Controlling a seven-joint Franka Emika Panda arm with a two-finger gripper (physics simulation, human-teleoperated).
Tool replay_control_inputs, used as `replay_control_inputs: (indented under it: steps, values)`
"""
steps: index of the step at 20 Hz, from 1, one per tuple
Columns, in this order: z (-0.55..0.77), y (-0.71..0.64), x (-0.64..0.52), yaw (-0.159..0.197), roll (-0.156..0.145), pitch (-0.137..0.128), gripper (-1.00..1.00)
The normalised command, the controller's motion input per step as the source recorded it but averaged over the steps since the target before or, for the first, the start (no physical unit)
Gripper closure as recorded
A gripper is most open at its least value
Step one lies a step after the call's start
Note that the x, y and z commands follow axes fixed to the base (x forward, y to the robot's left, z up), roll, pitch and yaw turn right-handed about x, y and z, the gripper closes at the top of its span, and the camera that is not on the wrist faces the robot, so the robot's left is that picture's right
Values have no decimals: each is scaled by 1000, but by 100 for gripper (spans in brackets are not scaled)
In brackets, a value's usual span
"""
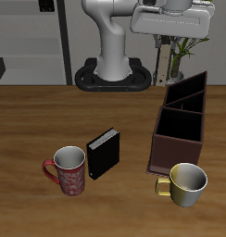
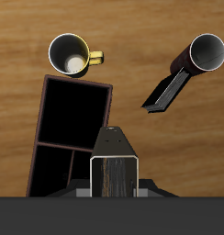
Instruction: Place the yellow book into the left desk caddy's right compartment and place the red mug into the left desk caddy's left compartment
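Observation:
My gripper hangs high over the back end of the left desk caddy, shut on the yellow book, a thin piece with striped page edges seen end-on. In the exterior view the book is only a thin vertical sliver below the fingers. The caddy is a dark maroon open box with inner dividers; I cannot tell which compartment lies under the book. The red mug stands upright near the table's front edge, far from the caddy, and also appears in the wrist view.
A black book stands on edge between the red mug and the caddy. A white and yellow mug sits just in front of the caddy's near end. Green plant stems rise behind the caddy, close to the gripper.

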Motion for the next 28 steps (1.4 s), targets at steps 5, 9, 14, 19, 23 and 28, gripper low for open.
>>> replay_control_inputs:
  steps: [5,9,14,19,23,28]
  values:
    - [5,237,210,4,-2,15,100]
    - [-100,346,200,8,18,19,100]
    - [-158,507,243,15,16,19,100]
    - [-17,327,64,29,21,-24,100]
    - [93,164,136,6,2,-32,100]
    - [69,2,160,1,-23,-26,100]
